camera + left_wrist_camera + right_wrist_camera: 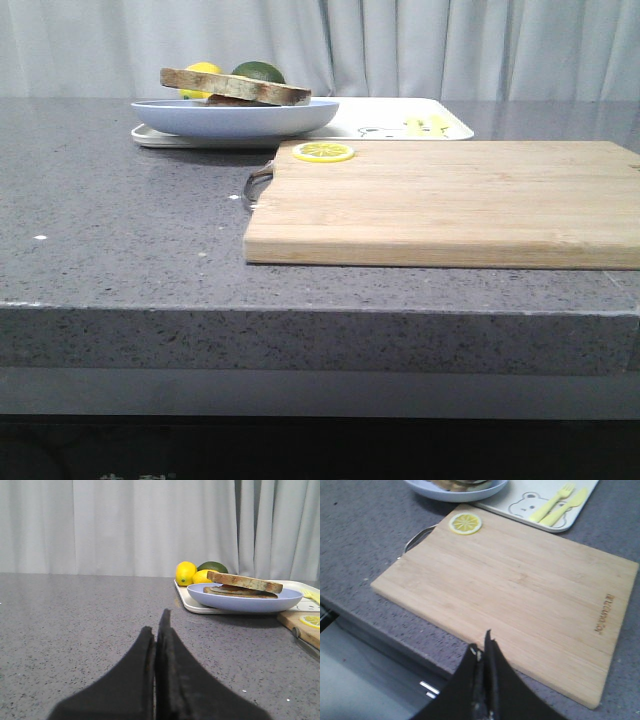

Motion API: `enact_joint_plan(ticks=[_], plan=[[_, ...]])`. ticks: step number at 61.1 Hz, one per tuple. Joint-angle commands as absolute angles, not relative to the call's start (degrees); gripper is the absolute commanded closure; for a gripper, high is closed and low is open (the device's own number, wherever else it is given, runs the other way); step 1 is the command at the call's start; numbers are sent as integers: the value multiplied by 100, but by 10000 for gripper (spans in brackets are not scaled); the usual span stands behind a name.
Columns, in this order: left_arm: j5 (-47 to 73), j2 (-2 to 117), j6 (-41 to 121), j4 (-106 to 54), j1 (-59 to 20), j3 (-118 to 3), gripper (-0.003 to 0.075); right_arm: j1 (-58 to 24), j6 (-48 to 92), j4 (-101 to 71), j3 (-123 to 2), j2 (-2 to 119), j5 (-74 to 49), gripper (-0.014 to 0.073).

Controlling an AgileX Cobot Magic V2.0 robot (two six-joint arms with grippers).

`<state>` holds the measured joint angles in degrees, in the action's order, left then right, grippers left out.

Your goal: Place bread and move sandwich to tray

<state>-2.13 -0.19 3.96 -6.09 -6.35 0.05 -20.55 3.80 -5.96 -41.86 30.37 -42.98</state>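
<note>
Sandwich of two brown-crusted bread slices [236, 88] on round pale blue plate [235, 117], far left part of grey speckled stone counter [110, 230]; top slice a thick squarish piece with pale greenish-beige crumb [244, 582], lying tilted over the lower slice, a dark reddish filling edge between them in the left wrist view; egg not clearly made out

Plate resting on left end of flat white rectangular tray with rounded corners [400, 128]; plate rim overhanging the tray's near edge. Right part of tray bare, showing cartoon bear print [529, 504] and yellow fork-and-knife marks [559, 502]

Behind plate, at far side: two yellow lemons [186, 573], dark green avocado-like fruit [260, 72] just beside them; whether on the tray or behind it, cannot tell

Light wooden cutting board [450, 205] near of tray and to the right, far-left corner just beside the plate, metal handle [256, 181] on left edge. Yellow lemon slice [323, 152] flat on board's far-left corner. Rest of board surface plain, small branded lettering near right end in right wrist view

Left gripper [156, 645] low over bare counter left of plate, well apart from it; dark fingers pressed together, nothing between

Right gripper [484, 655] above near edge of cutting board, fingers likewise closed together, holding nothing

Pale pleated curtain [420, 45] across the background
</note>
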Motion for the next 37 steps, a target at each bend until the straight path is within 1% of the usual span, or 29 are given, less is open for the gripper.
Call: enact_joint_plan(ticks=[1,12,21,27,37], plan=[[-676,-144,333,-661,-620,38,738,-1520,396,-509,-3897,2753,-3304,713],[-676,-144,333,-661,-620,38,738,-569,453,-376,-2456,1678,-1726,713],[-676,-144,333,-661,-620,38,738,-98,453,-253,-1386,773,-929,713],[-676,-144,333,-661,-620,38,738,61,453,-253,-760,308,-540,713],[-676,-144,333,-661,-620,38,738,56,453,-253,-112,-166,-126,713]])
